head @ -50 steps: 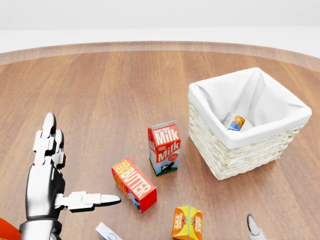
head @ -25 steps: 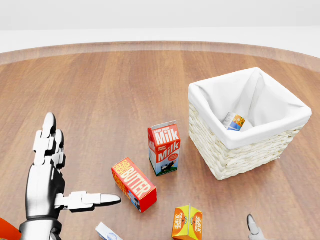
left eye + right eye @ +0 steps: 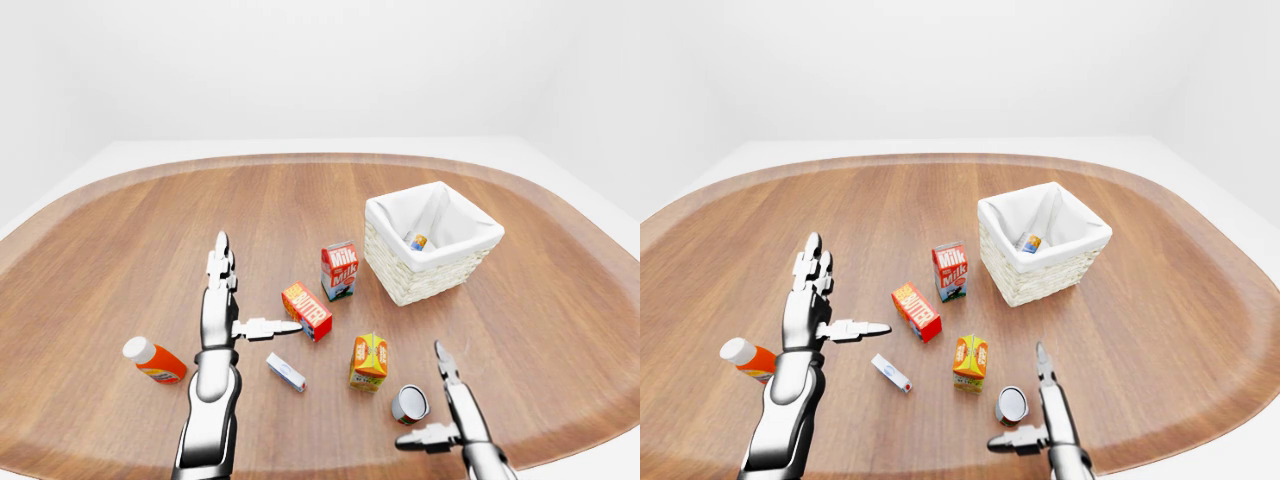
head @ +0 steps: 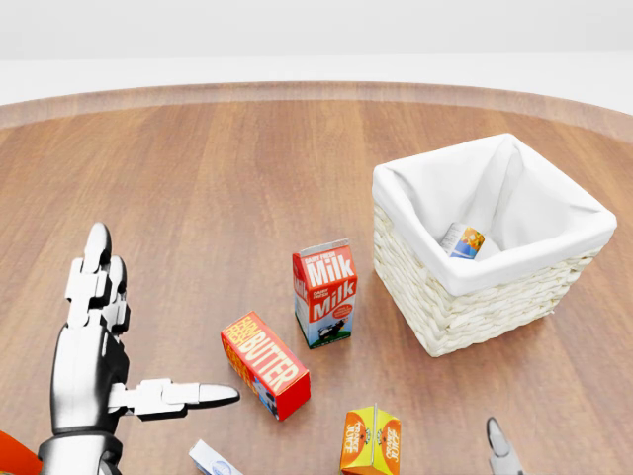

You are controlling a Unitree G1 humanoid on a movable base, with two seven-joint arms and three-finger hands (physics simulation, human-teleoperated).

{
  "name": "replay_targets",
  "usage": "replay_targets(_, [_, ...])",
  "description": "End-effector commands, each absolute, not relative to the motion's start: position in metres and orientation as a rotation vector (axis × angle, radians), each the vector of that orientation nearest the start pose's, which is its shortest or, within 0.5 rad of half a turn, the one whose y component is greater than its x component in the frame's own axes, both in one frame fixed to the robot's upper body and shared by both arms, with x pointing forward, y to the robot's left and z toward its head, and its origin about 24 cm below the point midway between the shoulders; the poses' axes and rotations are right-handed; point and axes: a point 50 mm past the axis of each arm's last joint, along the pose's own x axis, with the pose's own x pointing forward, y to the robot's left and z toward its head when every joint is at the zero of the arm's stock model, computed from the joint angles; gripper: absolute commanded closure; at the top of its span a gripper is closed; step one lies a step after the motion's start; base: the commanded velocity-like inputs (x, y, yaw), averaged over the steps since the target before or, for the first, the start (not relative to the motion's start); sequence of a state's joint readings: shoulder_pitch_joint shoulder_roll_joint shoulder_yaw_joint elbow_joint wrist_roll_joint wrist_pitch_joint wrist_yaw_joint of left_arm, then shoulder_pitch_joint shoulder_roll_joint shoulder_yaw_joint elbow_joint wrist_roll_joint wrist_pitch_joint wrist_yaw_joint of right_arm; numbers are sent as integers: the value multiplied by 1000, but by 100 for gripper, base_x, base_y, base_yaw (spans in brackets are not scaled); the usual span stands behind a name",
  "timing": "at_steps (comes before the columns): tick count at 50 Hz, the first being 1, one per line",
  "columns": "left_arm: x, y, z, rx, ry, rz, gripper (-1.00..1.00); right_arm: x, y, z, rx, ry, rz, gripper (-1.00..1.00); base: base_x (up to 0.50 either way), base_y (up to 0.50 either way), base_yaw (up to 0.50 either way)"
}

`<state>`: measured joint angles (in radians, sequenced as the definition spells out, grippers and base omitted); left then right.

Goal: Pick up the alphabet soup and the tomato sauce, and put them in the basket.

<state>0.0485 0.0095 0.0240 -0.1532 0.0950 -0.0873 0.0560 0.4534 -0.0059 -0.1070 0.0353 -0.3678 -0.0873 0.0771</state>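
The oval wooden counter (image 3: 120,250) is showing warm brown grain with a paler rim. The woven wicker basket (image 4: 465,312) is showing cream weave under a white cloth liner, and a small can (image 4: 463,240) inside it is showing a white, blue and orange label. The red-and-white milk carton (image 4: 325,293) is carrying white lettering; the red butter box (image 4: 264,363) is wearing orange edging. The small juice carton (image 3: 369,361) is glowing orange and yellow. The silver-lidded can (image 3: 410,404) is showing grey metal. The bottle (image 3: 154,361) is showing orange-red with a white cap. Both hands, left (image 3: 220,300) and right (image 3: 450,410), are matte white with dark joints.
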Motion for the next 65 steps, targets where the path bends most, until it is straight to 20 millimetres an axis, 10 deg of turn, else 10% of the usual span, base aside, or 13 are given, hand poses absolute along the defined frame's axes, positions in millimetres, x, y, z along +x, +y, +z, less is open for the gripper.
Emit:
replay_targets(1, [241, 164, 76, 84, -203, 96, -100, 137, -194, -43, -386, 428, -48, -100, 0, 0, 0])
replay_targets(65, [241, 164, 76, 83, -203, 96, -100, 142, -189, -68, -453, 501, -40, -100, 0, 0, 0])
